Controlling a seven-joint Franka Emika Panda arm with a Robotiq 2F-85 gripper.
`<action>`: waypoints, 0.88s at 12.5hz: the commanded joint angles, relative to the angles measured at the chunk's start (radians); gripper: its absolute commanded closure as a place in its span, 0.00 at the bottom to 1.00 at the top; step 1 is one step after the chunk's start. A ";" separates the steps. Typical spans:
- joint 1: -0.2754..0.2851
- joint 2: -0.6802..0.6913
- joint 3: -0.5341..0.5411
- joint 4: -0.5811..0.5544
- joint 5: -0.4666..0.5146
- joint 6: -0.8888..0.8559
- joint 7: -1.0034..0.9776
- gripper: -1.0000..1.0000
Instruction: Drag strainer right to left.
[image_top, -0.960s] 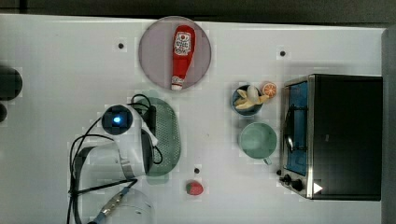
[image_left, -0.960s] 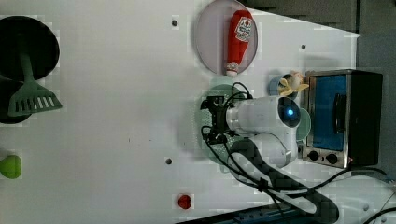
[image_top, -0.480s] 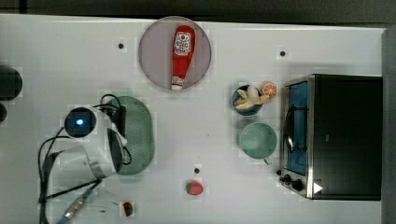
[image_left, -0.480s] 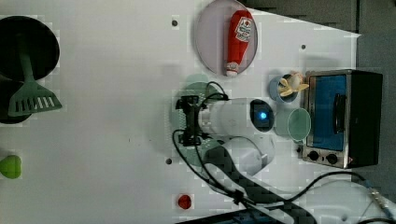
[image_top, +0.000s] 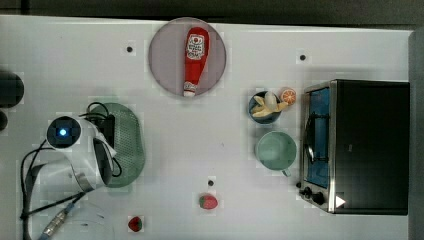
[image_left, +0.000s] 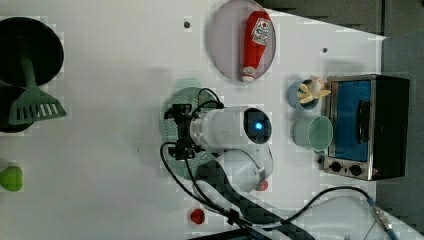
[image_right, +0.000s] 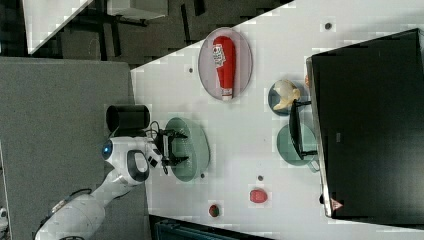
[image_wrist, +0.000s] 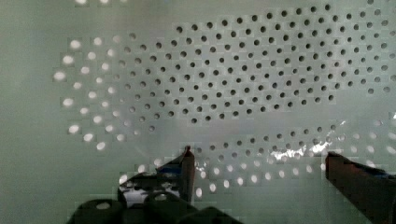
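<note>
gripper (image_wrist: 257, 161) spread apart, fingertips down inside the strainer (image_top: 127, 142), which sits toward the top view's left, well apart from the mint cup (image_top: 276, 150). i judge the drag nearly done; next, lift straight out.

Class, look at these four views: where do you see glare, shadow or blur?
Wrist view: the strainer has shiny glare near the gripper, and its left-hand holes look blurred. Top view: the oven top is dark, and the strainer casts little shadow.
</note>
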 joint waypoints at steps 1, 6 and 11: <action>0.010 0.015 0.010 0.046 0.014 -0.012 0.074 0.00; 0.062 0.061 0.011 0.119 0.015 -0.009 0.162 0.00; 0.095 0.097 0.009 0.187 0.015 -0.003 0.162 0.00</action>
